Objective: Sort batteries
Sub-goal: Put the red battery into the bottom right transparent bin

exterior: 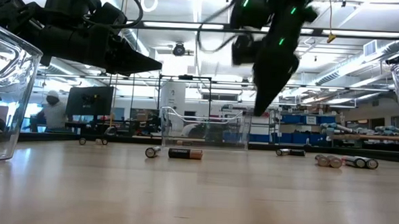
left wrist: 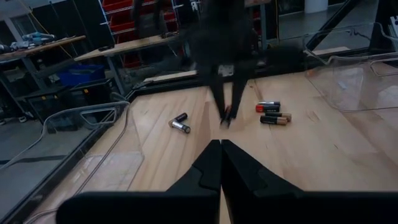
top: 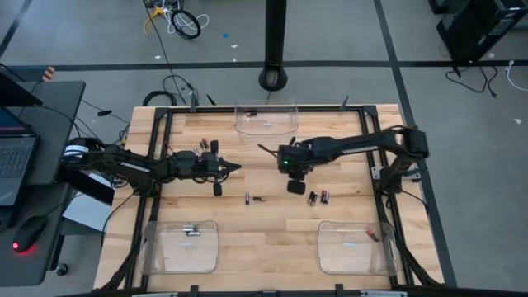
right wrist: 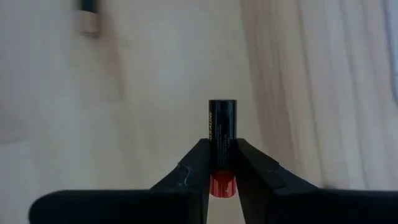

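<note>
Your right claw [right wrist: 222,163] pinches a black, red-ended battery [right wrist: 222,134] near its red end, lifted above mid-worktop [top: 272,235] so it's free to carry to a bin [top: 355,247]. Your left claw [left wrist: 221,163], pressed shut and empty, hangs left, out of the way.

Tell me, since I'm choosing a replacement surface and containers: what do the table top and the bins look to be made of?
Table top: looks like light wooden planks joined in strips, with visible grain and seams, matte.
Bins: seem clear, glossy plastic; the wood shows through them and their rims catch the light. It could be acrylic; the look leaves that open.
</note>
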Controlling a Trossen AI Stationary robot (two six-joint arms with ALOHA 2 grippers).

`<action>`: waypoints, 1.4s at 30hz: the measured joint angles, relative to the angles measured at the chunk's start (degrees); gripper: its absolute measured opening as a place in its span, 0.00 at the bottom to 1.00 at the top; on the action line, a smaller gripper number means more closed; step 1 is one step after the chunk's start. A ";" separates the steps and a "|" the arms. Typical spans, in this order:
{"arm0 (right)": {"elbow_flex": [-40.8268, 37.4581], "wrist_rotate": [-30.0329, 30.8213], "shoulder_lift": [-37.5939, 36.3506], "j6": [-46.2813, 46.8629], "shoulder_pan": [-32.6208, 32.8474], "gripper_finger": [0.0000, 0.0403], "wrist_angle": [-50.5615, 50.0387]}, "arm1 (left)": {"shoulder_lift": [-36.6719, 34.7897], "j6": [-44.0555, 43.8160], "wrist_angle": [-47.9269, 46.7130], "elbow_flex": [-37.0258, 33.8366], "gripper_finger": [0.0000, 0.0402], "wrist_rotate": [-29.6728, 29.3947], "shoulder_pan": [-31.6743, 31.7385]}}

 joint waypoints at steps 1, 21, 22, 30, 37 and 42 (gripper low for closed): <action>0.06 0.00 -1.59 0.92 1.06 0.17 -1.30 | 0.00 -0.02 0.00 0.00 0.03 0.00 0.00; 0.10 -0.67 -19.50 48.93 32.36 0.16 -28.46 | 0.00 1.31 0.12 0.00 0.03 0.00 0.02; 0.10 -0.69 -19.50 51.42 33.78 0.16 -29.86 | 0.00 1.51 0.13 0.01 0.03 0.00 0.02; -2.66 -4.65 -17.93 65.33 43.01 0.16 -27.64 | 0.00 3.23 0.12 0.00 0.03 0.00 0.02; -5.85 -5.51 -17.95 72.33 49.10 0.16 -19.88 | 0.00 3.26 0.11 0.00 0.03 0.00 0.07; -10.87 -4.81 -17.95 72.67 51.92 0.16 -15.89 | 0.00 3.24 0.08 0.00 0.03 0.00 0.07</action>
